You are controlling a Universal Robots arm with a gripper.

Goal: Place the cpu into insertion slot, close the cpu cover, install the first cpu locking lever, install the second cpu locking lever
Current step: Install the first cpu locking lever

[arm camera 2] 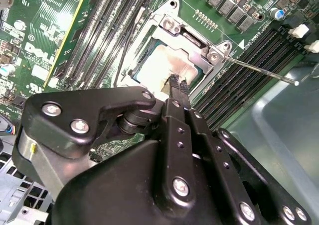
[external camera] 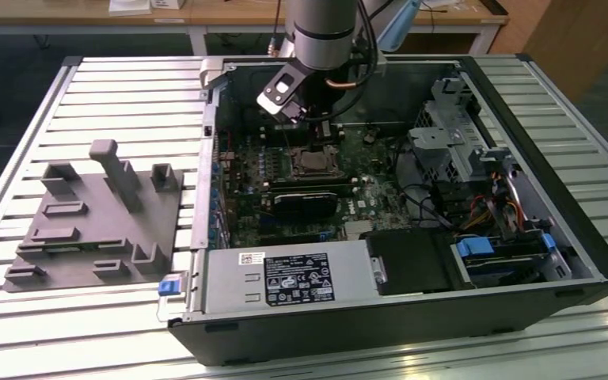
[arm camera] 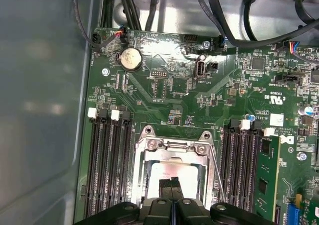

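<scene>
the cpu (arm camera 2: 162, 65) lies in the insertion slot (external camera: 310, 162) on the green board, its pale silver top showing through the window of the cpu cover (arm camera 2: 192, 38), which lies down flat around it. the second wrist view gives the close look: one bright locking lever (arm camera 2: 259, 71) runs out from a corner of the frame over the memory slots, and one darker thin rod (arm camera 2: 121, 60) runs along the opposite side. the first wrist view takes in more of the board: the cpu (arm camera: 167, 171) under the cover (arm camera: 172, 146), one rod (arm camera: 215, 168) beside the frame, a bank of four memory slots (arm camera: 107, 165) on the other side, and one round coin battery (arm camera: 130, 59) farther off. the gripper (arm camera 2: 177, 83) has its two fingers pressed together with nothing between them, the tips right over the cpu top near one edge; in the first wrist view the gripper (arm camera: 172, 182) stands the same way, and i cannot tell if the tips touch the metal. the exterior view shows the arm (external camera: 320, 32) reaching down into one open computer case (external camera: 557, 237) on a slatted table (external camera: 124, 79), with one grey fixture (external camera: 93, 214) on the exterior view's left of the case.
</scene>
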